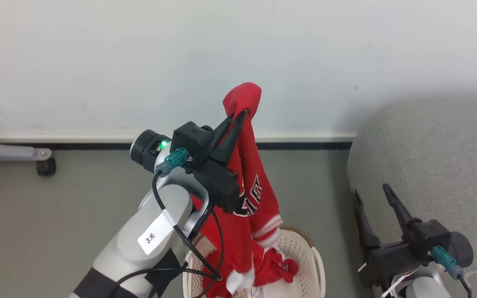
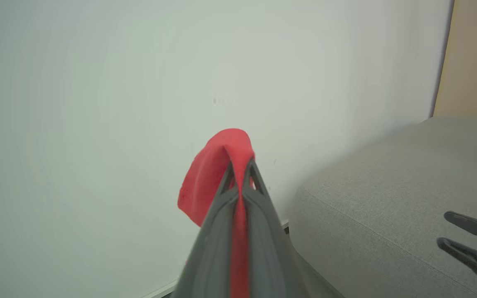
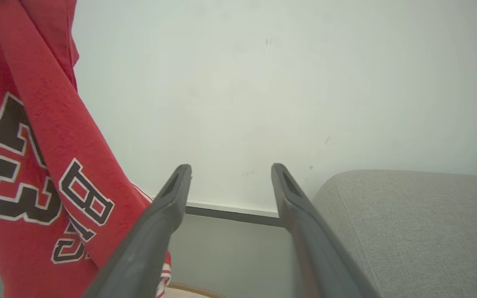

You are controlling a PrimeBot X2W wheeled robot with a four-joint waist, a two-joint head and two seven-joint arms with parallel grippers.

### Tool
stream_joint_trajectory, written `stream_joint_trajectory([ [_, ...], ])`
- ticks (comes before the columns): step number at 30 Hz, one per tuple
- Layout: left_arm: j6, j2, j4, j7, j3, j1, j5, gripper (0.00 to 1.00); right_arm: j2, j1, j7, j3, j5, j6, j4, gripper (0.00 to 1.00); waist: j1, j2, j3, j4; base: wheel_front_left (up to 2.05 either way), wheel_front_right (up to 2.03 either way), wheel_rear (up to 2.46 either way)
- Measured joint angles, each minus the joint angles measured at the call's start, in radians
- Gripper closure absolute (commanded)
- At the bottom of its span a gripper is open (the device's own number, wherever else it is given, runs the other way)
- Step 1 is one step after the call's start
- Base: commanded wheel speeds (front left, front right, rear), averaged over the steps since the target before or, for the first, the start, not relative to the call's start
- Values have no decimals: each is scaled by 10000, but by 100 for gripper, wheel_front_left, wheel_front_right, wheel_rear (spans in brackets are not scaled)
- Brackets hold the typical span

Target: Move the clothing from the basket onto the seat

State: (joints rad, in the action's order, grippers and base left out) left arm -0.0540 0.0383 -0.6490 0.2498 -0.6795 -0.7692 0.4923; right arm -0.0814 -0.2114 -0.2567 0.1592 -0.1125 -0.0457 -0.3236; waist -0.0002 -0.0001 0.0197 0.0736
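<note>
My left fingers [image 1: 238,122] pinch the jersey [image 1: 259,194], hoisted above the basket [image 1: 315,256]; second red garment [image 1: 273,267] lies inside. Right fingers [image 1: 396,203] spread, empty. Nothing on the couch [image 1: 429,145] yet.

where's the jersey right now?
Centre of the head view: the jersey hangs from the shut left gripper over the basket, its lower end down at the basket, with the seat off to the right.
</note>
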Motion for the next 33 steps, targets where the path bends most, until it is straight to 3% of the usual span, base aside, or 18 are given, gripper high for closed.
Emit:
stream_joint_trajectory([
  [17,355,6,167,-90,-675,-3,249,100,196,-86,0,1494,205,-493,-403,0,2,2,-997,166,0,0,0],
  [33,732,12,1034,-291,-2146,-471,1168,100,215,-1490,0,2736,-125,-742,-2378,0,2,1,-1081,803,0,0,0],
])
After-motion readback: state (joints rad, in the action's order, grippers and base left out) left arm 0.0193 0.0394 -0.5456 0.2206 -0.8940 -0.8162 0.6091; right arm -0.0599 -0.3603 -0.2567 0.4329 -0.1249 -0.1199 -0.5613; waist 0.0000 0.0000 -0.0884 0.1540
